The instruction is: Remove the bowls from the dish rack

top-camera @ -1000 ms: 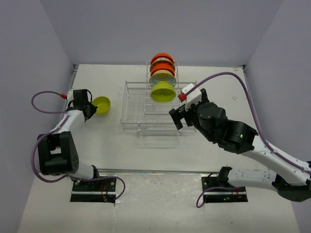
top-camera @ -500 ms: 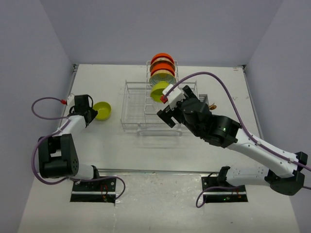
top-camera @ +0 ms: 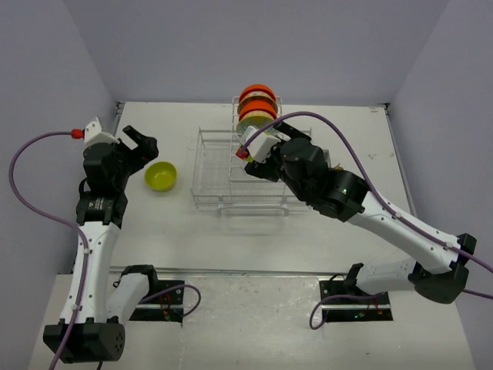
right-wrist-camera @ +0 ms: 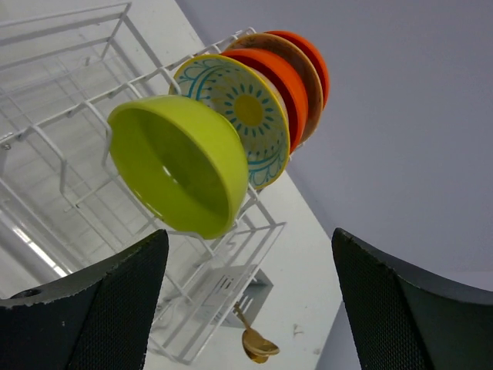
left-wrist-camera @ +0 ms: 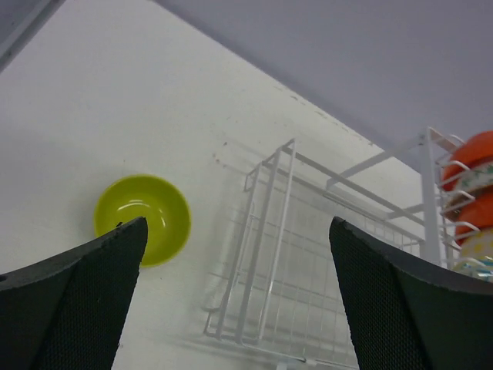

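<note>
Bowls [right-wrist-camera: 254, 92]: one out on the bench, a row left in the rack.
A loose lime bowl [top-camera: 161, 176] sits alone on the bench [top-camera: 154, 231], left of the dish rack [left-wrist-camera: 286, 193] and apart from it. My left gripper [top-camera: 139, 139] hangs near it, fingers spread, empty. In the upright slots at top centre stand a racked lime bowl [right-wrist-camera: 181, 173] in front, with a patterned bowl [right-wrist-camera: 235, 108] and orange bowls [right-wrist-camera: 289, 73] behind it. My right gripper [right-wrist-camera: 246, 239] faces the front one, fingers apart, holding nothing. I judge most of the unloading is left.
</note>
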`<state>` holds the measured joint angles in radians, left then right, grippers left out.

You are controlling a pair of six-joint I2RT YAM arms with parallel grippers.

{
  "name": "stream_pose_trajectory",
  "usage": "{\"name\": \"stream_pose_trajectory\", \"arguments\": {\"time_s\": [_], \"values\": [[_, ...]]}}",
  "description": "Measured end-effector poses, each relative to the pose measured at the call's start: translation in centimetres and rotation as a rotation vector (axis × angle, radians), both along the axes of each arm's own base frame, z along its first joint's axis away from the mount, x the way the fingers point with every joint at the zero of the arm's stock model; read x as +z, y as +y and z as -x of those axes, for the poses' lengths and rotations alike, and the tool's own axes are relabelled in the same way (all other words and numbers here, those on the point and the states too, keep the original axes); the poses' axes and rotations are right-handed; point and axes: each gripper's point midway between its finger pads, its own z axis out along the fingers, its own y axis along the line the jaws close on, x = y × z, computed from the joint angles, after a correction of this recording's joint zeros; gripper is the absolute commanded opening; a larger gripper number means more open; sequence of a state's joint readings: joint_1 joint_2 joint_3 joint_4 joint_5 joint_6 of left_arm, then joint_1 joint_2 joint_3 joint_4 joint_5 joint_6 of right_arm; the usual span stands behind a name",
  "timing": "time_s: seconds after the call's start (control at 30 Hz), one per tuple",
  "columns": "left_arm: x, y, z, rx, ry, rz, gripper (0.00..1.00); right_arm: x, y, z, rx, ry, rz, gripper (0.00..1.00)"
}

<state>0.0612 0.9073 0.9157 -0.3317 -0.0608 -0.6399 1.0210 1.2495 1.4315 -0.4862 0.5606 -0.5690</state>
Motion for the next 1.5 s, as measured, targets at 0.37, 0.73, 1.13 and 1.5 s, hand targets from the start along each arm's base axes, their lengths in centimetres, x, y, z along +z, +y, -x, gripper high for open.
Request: {"name": "stream_pose_trajectory", "arguments": {"time_s": [0.37,0.73,1.13,1.5], "values": [[3.0,-1.8,4.5,-0.170,-0.035,-0.164,1.00,-2.7,2.7,-4.8,-0.021,-0.034,0.157,0.70],[-0.1,-1.4,5.0,-0.175,0.040,-0.191,1.00,-4.2,2.8,-6.6,-0.071,-0.075,0.185,0.23],[-0.5,-1.4,5.1,-0.174,0.049,-0.196,1.00,-4.1,1.2,-7.1,-0.146,-0.114,0.160,0.00],[1.3,-1.4,4.9,-0.178,0.032,-0.197,1.00,-2.3,0.2,-6.4,-0.174,-0.139,0.075,0.00]]}}
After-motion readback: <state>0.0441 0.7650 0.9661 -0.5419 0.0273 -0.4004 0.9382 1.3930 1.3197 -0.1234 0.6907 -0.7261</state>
